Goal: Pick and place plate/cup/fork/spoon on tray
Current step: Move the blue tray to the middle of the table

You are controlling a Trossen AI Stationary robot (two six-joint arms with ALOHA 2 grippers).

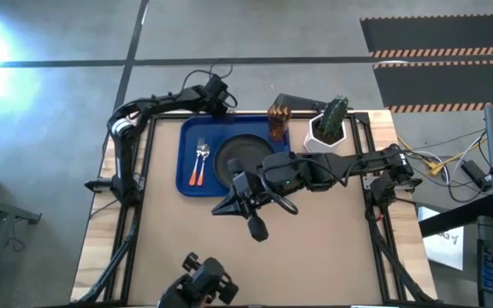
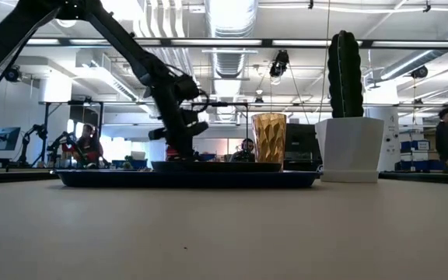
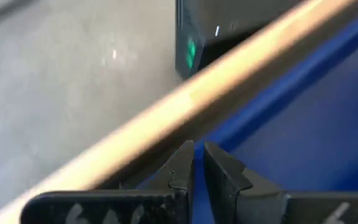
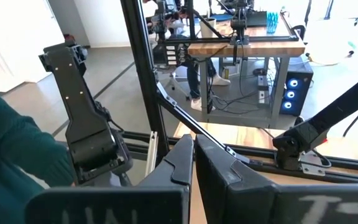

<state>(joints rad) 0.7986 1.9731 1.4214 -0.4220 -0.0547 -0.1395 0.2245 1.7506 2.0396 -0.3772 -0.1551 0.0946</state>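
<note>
The blue tray [image 1: 188, 137] lies at the table's far middle. On it are the black plate [image 1: 240, 154], half hidden under my right arm, and the orange-handled fork and spoon [image 1: 199, 162], side by side near its left end. The amber cup [image 1: 279, 122] stands upright at the tray's far right corner. My left gripper [image 1: 228, 106] is shut and empty, slanting down just over the tray's far rim [image 3: 272, 93]. My right gripper [image 1: 222, 208] is shut and empty, held level high above the table's middle.
A white pot with a green cactus [image 1: 330, 127] stands just right of the tray at the far edge. A dark box with a green light [image 3: 194, 37] sits beyond the table's far edge. The near half of the table is bare beige surface.
</note>
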